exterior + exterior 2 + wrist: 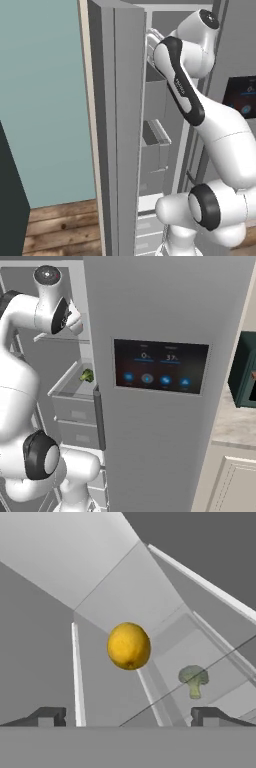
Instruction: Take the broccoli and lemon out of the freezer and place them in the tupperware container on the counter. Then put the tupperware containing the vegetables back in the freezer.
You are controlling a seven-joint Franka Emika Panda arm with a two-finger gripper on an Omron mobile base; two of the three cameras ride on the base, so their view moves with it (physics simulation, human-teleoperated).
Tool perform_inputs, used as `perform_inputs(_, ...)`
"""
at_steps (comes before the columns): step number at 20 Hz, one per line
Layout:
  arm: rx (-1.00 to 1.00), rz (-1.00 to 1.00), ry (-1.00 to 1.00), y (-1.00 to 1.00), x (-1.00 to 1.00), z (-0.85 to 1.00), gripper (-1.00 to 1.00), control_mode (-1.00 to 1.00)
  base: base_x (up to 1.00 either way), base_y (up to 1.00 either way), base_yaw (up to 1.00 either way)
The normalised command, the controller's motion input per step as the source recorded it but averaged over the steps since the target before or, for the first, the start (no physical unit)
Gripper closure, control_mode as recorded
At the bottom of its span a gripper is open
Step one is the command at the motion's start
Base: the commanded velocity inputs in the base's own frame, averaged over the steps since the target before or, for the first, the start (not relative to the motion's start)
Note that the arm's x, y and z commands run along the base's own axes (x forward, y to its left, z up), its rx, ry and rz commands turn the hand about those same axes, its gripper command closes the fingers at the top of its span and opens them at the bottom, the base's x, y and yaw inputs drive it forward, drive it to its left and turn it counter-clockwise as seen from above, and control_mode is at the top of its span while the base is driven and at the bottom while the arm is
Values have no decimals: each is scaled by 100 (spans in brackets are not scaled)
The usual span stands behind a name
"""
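In the hand view the yellow lemon (129, 646) rests on a clear shelf inside the freezer (165, 456), straight ahead of my gripper (129, 718). The gripper is open, its two dark fingertips (47, 716) spread wide, apart from the lemon and holding nothing. Through the shelf, lower right, the dark green broccoli (193, 679) lies on a clear shelf below. In the right base view the broccoli (87, 375) sits on that lower shelf, with my hand reaching into the compartment above it. The freezer door (120, 125) stands open at the left. The tupperware container is out of view.
The other door carries a dark blue-lit display panel (160, 366). A dark green toaster oven (245, 371) stands on the beige counter (235, 426) at the right. Grey door bins (155, 140) hang inside the open door, close to my arm.
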Motion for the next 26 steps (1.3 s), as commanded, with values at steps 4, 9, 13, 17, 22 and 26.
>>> perform_inputs(4,0,-3,0,0,26,-12,-100,-100,0,0,0)
perform_inputs(9,0,-2,0,0,16,-15,-100,-100,0,0,0)
perform_inputs(13,0,0,0,0,17,-19,-100,-100,0,0,0)
perform_inputs(17,0,0,0,0,27,-19,-100,-100,0,0,0)
perform_inputs(22,0,0,0,0,33,-17,-100,-100,0,0,0)
perform_inputs(26,0,0,0,0,30,-11,-100,-100,0,0,0)
